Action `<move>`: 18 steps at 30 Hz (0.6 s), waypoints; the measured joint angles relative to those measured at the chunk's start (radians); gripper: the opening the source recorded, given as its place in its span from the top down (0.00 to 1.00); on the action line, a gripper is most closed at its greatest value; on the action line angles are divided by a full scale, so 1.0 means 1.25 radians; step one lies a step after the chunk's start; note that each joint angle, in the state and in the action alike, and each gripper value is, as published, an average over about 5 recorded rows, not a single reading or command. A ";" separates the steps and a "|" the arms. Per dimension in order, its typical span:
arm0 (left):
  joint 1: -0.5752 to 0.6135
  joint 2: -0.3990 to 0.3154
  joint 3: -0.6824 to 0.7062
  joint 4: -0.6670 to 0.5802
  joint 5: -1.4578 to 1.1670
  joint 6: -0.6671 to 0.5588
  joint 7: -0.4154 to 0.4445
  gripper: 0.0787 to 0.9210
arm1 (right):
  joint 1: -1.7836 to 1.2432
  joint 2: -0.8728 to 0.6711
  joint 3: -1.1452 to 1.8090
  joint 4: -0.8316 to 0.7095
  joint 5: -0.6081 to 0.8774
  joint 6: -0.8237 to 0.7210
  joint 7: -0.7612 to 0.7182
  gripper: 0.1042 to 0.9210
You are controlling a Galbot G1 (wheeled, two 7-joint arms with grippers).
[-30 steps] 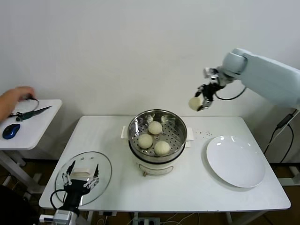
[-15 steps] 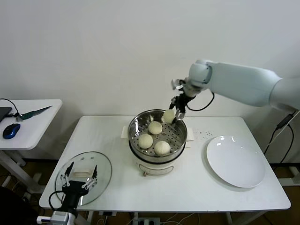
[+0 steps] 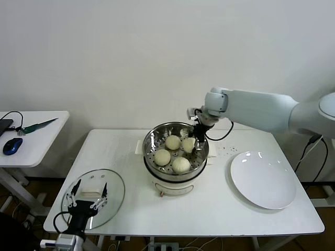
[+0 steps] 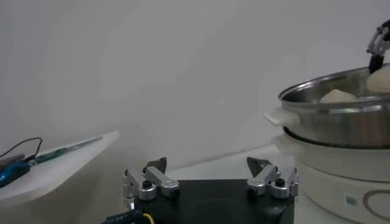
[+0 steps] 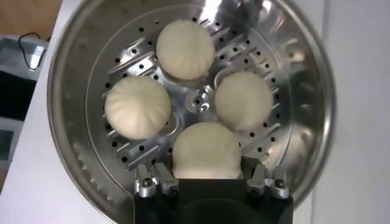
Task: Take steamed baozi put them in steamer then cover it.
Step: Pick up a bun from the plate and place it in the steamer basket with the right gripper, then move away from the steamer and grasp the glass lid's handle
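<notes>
Head view: the right gripper point(image 3: 192, 142) is down inside the steamer point(image 3: 151, 151), its fingers around the fourth baozi point(image 3: 188, 145) at the far right of the basket; the left gripper point(image 3: 88, 193), spread wide, hovers over the lid point(image 3: 116, 201), so it is the nearer arm for covering. Right wrist view: that baozi point(image 5: 206, 150) sits between the widely parted fingers point(image 5: 152, 181) on the basket floor, touching its neighbours.

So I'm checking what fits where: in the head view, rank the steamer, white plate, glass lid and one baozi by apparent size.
1. steamer and white plate: too alike to rank.
2. glass lid, slightly smaller, though nearer the camera.
3. baozi, clearly smallest.
</notes>
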 measured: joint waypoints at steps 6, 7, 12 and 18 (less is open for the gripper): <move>-0.003 -0.001 0.000 0.002 0.000 0.001 0.000 0.12 | -0.019 0.002 0.011 -0.006 -0.018 -0.003 0.004 0.22; -0.002 -0.001 -0.001 0.003 0.000 0.000 0.000 0.12 | -0.020 0.001 0.012 -0.006 -0.020 -0.003 0.005 0.21; -0.001 -0.001 -0.003 0.004 0.000 -0.002 0.000 0.12 | -0.025 -0.006 0.021 -0.007 -0.030 -0.006 0.007 0.12; -0.003 -0.001 -0.002 0.002 0.000 -0.001 0.000 0.12 | -0.019 -0.022 0.038 0.000 -0.030 -0.005 0.002 0.12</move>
